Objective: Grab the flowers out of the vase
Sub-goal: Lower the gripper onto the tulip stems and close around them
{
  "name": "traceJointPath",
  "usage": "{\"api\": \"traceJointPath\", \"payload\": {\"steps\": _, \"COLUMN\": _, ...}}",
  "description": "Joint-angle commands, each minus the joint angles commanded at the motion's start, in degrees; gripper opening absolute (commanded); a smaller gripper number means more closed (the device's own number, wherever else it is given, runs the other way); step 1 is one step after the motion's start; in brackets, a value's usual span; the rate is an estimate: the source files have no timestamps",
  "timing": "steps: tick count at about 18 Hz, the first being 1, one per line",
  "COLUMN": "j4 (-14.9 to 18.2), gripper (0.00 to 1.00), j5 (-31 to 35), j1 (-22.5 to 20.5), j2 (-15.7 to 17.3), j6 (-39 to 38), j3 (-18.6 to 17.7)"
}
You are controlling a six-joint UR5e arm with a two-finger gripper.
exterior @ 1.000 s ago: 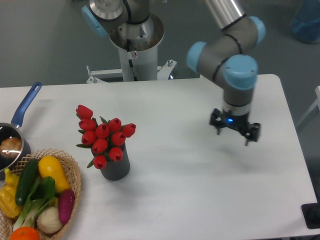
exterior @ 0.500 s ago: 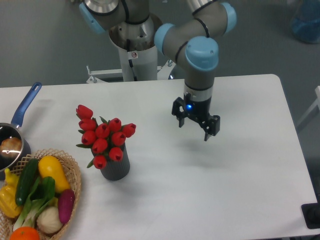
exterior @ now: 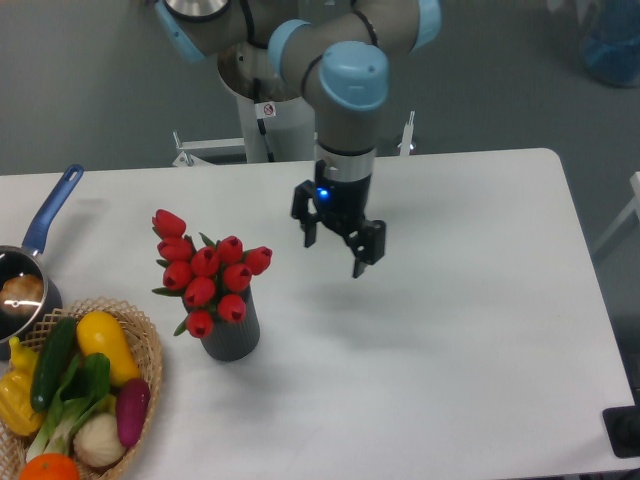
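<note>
Red tulip buds, the flowers [exterior: 210, 272], sit in the vase [exterior: 231, 334] off to the left of my gripper [exterior: 334, 246] and lower in the pic, i.e. nearer the camera. Clear gap of bare table [exterior: 450, 330] between us, no contact. My fingers [exterior: 358, 255] point down, spread apart w/ nothing between them (blue light glowing on the wrist just above). Gripper hangs above the tabletop, approx level w/ the topmost bud in the pic. Vase stands upright, dark grey, bunch spilling wider than its mouth, a few buds leaning out to its far left. Further left beyond the vase: wicker basket [exterior: 150, 345] of veg and a blue-handled pan [exterior: 30, 268], both well apart from me.
</note>
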State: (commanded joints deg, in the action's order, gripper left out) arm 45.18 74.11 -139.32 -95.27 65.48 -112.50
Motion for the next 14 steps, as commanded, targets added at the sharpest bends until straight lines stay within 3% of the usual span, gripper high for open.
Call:
{"api": "traceJointPath", "payload": {"steps": 5, "j4": 0.17, "gripper": 1.0, "j5": -19.24, "j1": -0.52, "j2": -0.7, "j6": -5.89, "j3": 1.32}}
{"api": "traceJointPath", "payload": {"steps": 14, "j4": 0.0, "gripper": 1.0, "j5": -31.92, "j1": -2.27, "j2": -4.75, "j6": -5.37, "j3": 1.85}}
